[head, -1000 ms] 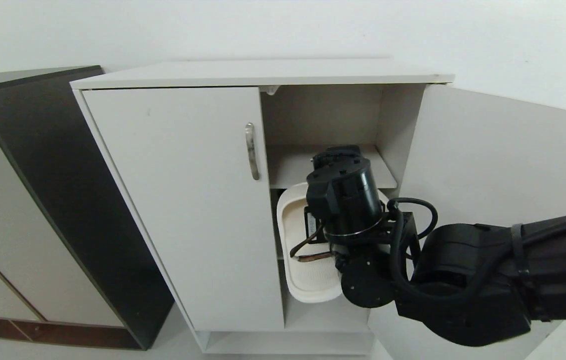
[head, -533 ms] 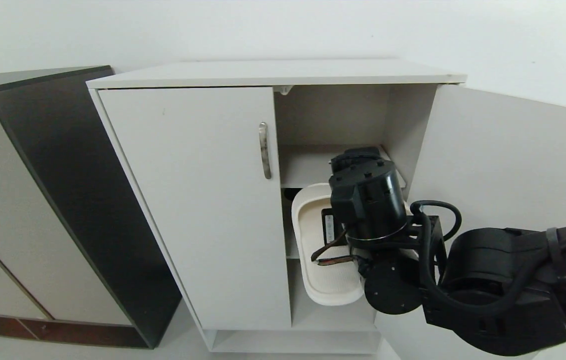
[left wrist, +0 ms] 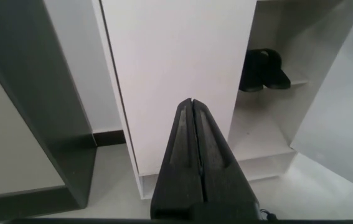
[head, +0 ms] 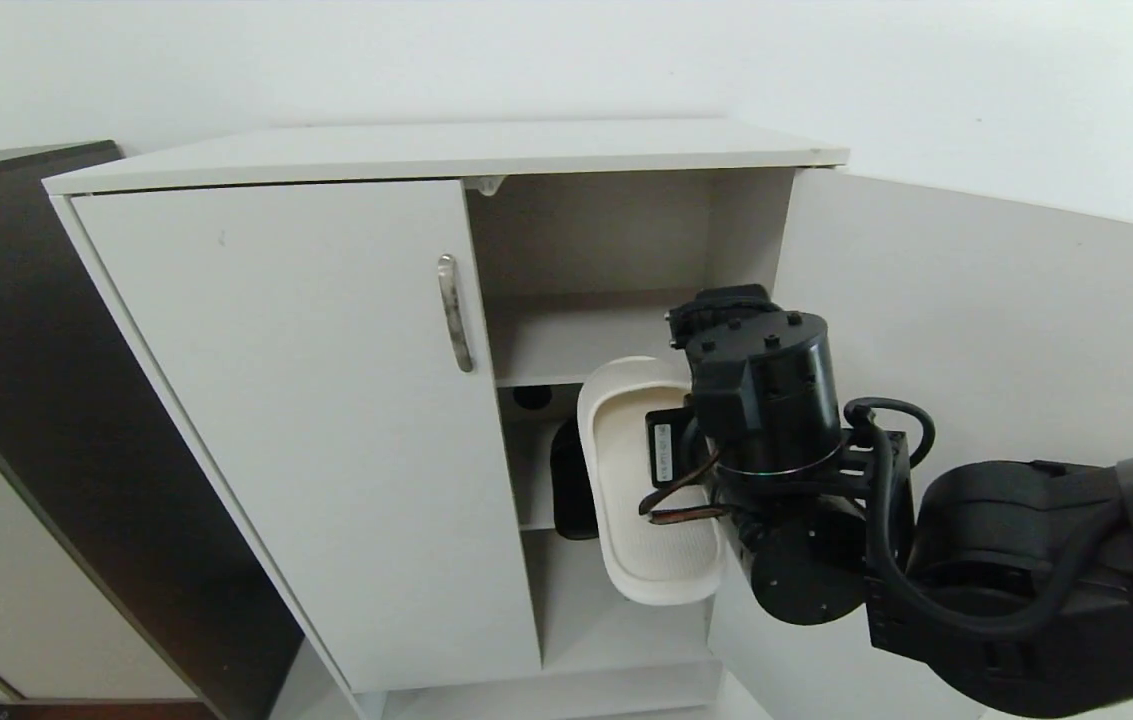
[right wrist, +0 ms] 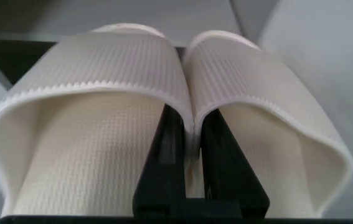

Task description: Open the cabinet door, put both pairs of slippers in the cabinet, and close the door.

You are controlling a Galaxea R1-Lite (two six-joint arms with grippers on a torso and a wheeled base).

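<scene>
The white cabinet (head: pixel 426 152) has its left door (head: pixel 306 420) closed and its right door (head: pixel 976 330) swung open. My right gripper (right wrist: pixel 188 134) is shut on a pair of white slippers (right wrist: pixel 101 124), pinching their inner edges together. In the head view the white slippers (head: pixel 641 490) hang upright in the open compartment, in front of the middle shelf. A pair of black slippers (head: pixel 571 480) stands on that shelf, against the closed door's side. The black slippers (left wrist: pixel 263 70) also show beyond my left gripper (left wrist: pixel 192 109), which is shut and empty, low in front of the closed door.
A dark-sided cabinet (head: pixel 46 380) stands close on the left. The closed door carries a metal handle (head: pixel 454 312). An upper shelf (head: pixel 576 350) and a bottom shelf (head: pixel 616 620) lie bare inside. The open door bounds the right arm's side.
The head camera has shifted. Relative to the cabinet, my right gripper with the white slippers has moved slightly toward the open door's side, uncovering the black slippers behind.
</scene>
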